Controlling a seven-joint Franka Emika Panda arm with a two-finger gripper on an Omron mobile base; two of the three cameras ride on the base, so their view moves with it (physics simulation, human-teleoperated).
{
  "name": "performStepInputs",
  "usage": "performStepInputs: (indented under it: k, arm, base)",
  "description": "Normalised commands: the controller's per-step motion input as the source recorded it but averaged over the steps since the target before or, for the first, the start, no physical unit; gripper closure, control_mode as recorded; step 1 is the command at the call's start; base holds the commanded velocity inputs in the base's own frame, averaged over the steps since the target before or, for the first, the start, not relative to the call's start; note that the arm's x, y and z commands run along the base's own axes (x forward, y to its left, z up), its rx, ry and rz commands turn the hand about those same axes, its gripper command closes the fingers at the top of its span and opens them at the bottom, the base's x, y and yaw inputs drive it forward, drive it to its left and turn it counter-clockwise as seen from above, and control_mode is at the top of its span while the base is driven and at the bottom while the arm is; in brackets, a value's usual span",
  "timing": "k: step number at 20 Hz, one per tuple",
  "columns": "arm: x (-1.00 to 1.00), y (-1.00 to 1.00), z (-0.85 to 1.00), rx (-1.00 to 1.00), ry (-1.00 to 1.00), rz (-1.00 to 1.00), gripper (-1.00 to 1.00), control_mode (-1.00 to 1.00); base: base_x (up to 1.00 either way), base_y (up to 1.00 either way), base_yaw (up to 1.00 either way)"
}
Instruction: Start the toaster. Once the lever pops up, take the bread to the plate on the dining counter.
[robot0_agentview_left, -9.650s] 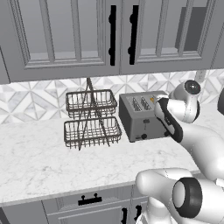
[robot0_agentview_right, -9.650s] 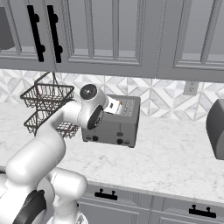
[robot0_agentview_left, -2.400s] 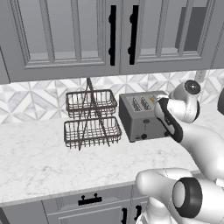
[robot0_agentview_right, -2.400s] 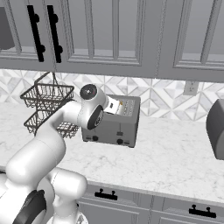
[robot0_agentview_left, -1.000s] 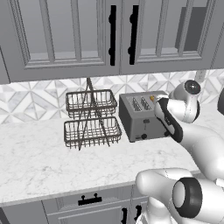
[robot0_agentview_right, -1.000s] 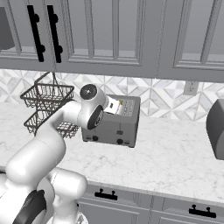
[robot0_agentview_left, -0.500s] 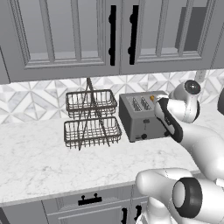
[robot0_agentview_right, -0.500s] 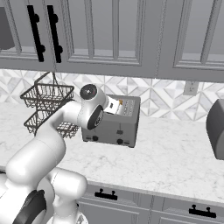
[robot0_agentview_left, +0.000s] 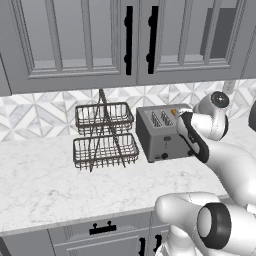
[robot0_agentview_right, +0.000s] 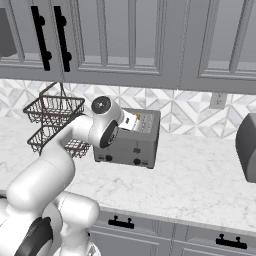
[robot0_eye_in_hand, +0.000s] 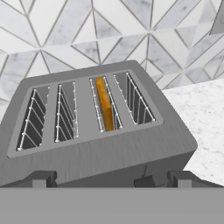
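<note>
Hand view looks down on the toaster, bread sunk in a right-hand slot. Toasting seems under way; next comes waiting for the lever, then reaching in for the bread. Arm bends over the toaster's near end, gripper fingers spread wide, empty.

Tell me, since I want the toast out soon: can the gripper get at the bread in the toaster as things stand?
Probably not. The open gripper hangs just above the toaster, nothing lies between, but the bread sits low in its slot, leaving little edge to pinch.
</note>
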Motion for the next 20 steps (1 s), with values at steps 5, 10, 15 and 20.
performStepInputs:
  k: [5, 10, 15, 20]
  arm:
    - [0.00, 0.00, 0.00, 0.00, 0.00, 0.00, -1.00, -1.00]
    - [0.00, 0.00, 0.00, 0.00, 0.00, 0.00, -1.00, -1.00]
    - [0.00, 0.00, 0.00, 0.00, 0.00, 0.00, -1.00, -1.00]
    - [0.00, 0.00, 0.00, 0.00, 0.00, 0.00, -1.00, -1.00]
  base:
    - [0.00, 0.00, 0.00]
    - [0.00, 0.00, 0.00]
    - [0.00, 0.00, 0.00]
    - [0.00, 0.00, 0.00]
